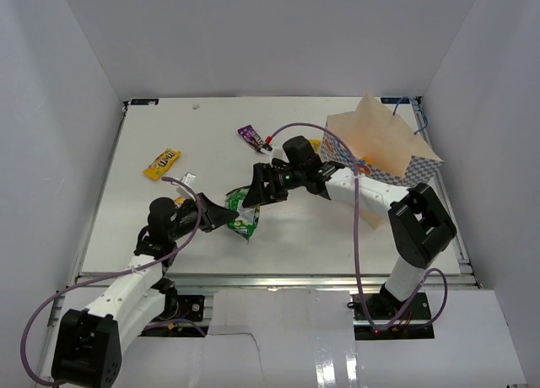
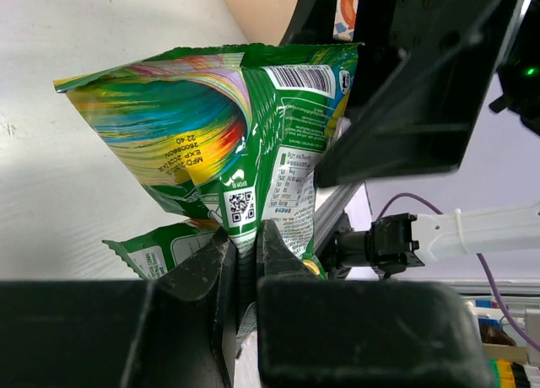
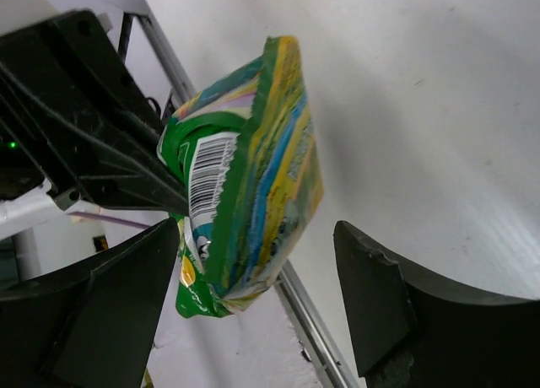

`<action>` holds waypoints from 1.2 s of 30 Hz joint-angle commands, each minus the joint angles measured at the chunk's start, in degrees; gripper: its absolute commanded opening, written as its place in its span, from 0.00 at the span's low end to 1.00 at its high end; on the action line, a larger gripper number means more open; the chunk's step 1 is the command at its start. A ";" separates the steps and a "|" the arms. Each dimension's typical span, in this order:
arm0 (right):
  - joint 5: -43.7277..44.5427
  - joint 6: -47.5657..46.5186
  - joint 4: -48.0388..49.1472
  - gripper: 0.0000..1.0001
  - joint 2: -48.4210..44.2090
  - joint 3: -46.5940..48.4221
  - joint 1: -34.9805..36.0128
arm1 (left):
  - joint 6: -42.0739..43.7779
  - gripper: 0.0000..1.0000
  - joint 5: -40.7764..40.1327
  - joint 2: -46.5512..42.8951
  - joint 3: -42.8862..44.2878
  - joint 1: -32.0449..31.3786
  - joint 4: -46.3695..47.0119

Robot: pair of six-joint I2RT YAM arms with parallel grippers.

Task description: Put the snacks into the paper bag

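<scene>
Closest in the left wrist view, the left claw (image 2: 245, 246) is clamped on the bottom edge of a green, crinkly foil snack packet (image 2: 253, 135), holding it upright with the barcode end on top. From its own wrist view, the right claw (image 3: 257, 236) stands with its jaws apart, one black finger on each side of the packet's upper end. Neither finger visibly presses the foil.

The tan kraft paper bag with the blue-and-white checkered front (image 1: 384, 148) sits at the far right of the white bench (image 1: 321, 236). The green packet hangs well to the left of the bag, nearer the arm bases. A purple packet (image 1: 250, 135) lies left of the bag, at about the same depth. A yellow M&M's pack (image 1: 161, 164) lies much farther left of the bag.

This looks like a handover: the left arm offers the packet so the right arm, whose base is nearer the bag, can take it.

Next, the right claw would need to pinch the top of the packet firmly before the left lets go. Then the packet can be carried right to the bag's open mouth and dropped in. Thin, slippery foil could slide out of a shallow pinch.
</scene>
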 commanded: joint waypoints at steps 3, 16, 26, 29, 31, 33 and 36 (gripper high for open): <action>-3.03 1.88 7.52 0.75 -3.42 -2.27 2.34 | -2.78 0.07 0.89 -4.54 -0.64 -0.41 2.79; -7.51 -7.60 8.06 0.23 -3.77 4.32 2.25 | -4.36 0.43 2.56 -5.95 -0.29 -0.68 2.79; -15.40 -35.45 -6.62 0.10 -8.51 13.46 1.73 | 2.57 0.69 0.37 -11.57 9.00 -0.68 -3.52; -16.83 -42.66 -10.48 0.08 -10.18 15.83 0.85 | 8.54 0.70 -3.30 -13.94 13.23 -0.68 -11.25; -16.65 -48.09 -13.73 0.08 -10.80 17.33 0.15 | 11.97 0.72 -5.86 -15.00 17.98 -0.68 -18.98; -15.51 -51.45 -15.67 0.08 -11.94 19.79 -0.73 | 16.45 0.73 -10.17 -16.50 21.67 -0.68 -26.52; -13.14 -57.78 -19.71 0.08 -13.53 25.04 -2.66 | 19.36 0.77 -15.17 -18.42 23.70 -0.68 -32.69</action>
